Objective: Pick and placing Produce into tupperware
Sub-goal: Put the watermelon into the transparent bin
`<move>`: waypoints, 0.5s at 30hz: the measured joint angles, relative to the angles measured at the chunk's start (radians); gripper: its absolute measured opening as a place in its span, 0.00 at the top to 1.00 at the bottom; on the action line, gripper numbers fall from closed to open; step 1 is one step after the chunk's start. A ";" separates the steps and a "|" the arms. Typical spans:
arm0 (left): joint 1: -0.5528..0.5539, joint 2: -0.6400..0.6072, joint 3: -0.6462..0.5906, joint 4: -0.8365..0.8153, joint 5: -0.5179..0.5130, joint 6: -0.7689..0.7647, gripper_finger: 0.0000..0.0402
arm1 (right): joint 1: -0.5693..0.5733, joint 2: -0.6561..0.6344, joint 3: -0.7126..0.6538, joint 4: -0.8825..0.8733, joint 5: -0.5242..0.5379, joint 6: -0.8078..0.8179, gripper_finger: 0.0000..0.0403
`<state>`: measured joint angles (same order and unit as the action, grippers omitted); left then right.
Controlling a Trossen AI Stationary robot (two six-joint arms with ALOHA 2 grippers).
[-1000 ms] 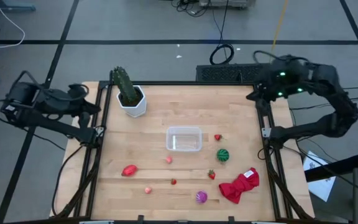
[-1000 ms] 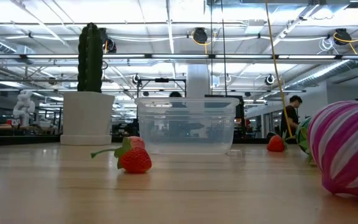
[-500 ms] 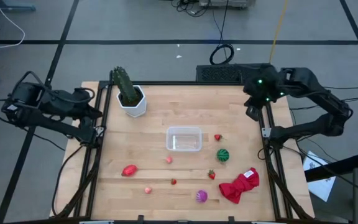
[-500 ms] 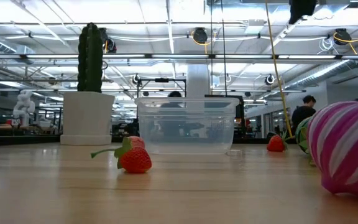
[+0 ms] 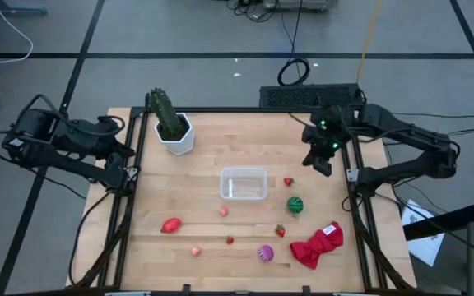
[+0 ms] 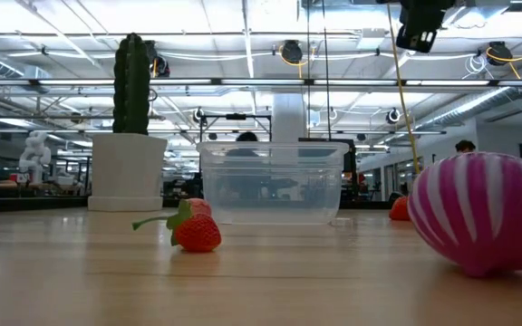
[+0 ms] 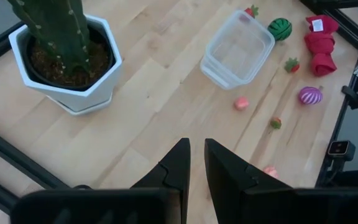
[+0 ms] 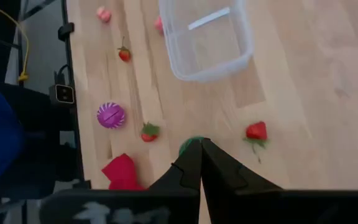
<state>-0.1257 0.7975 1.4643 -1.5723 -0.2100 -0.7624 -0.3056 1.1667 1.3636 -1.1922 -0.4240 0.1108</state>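
Right gripper (image 5: 321, 162) fingers closed, empty, above the table's (image 5: 204, 148) right edge, left gripper (image 5: 126, 156) nearly closed beyond the left rail, empty tupperware (image 5: 243, 183) mid-table with bare wood around, green striped ball (image 5: 295, 205) just right, partly hidden behind fingers in the right wrist view.

**Table layout**

Tupperware (image 5: 243, 183) mid-table. Cactus pot (image 5: 175, 131) behind it, to its left. Strawberry (image 5: 288, 182) just right of the tub; striped ball (image 5: 295, 204) in front of that. Cloth (image 5: 317, 245) front right. My right gripper (image 5: 320, 159) above the table's right side.
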 joint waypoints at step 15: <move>0.000 0.000 0.000 0.001 0.000 0.004 0.87 | 0.020 0.001 -0.160 0.122 0.000 0.088 0.62</move>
<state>-0.1257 0.7975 1.4643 -1.5711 -0.2100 -0.7585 -0.2855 1.1675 1.2034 -1.0701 -0.4244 0.1987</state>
